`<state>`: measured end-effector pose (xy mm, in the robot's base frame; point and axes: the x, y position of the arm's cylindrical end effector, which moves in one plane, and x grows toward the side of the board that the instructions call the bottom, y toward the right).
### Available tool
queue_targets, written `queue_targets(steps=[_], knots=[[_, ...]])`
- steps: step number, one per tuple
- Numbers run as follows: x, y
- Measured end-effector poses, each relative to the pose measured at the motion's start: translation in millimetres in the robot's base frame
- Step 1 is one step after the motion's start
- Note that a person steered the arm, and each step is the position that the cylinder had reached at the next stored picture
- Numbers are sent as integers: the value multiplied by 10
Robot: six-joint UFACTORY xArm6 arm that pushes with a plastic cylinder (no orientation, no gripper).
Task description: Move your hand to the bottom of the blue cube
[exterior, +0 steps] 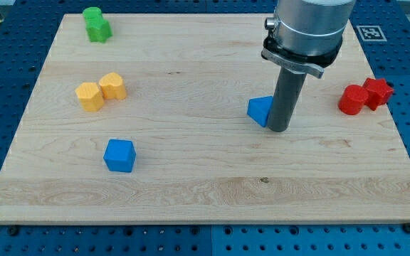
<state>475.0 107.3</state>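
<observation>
The blue cube (119,155) sits on the wooden board at the lower left. My tip (278,129) is far to the cube's right, near the board's middle right. It stands right beside a blue triangular block (260,110), touching or nearly touching that block's right side. The rod partly hides that block's right edge.
Two yellow blocks (100,91) sit together at the left. Two green blocks (96,24) are at the top left corner. Two red blocks (364,96) sit at the right edge. The wooden board (205,199) lies on a blue perforated table.
</observation>
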Motion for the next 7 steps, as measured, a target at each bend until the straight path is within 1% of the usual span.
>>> queue_targets(steps=[1, 2, 3, 4, 6, 7], knots=[[-183, -76], [-190, -293], [312, -282], [574, -317], [583, -317], [763, -339]])
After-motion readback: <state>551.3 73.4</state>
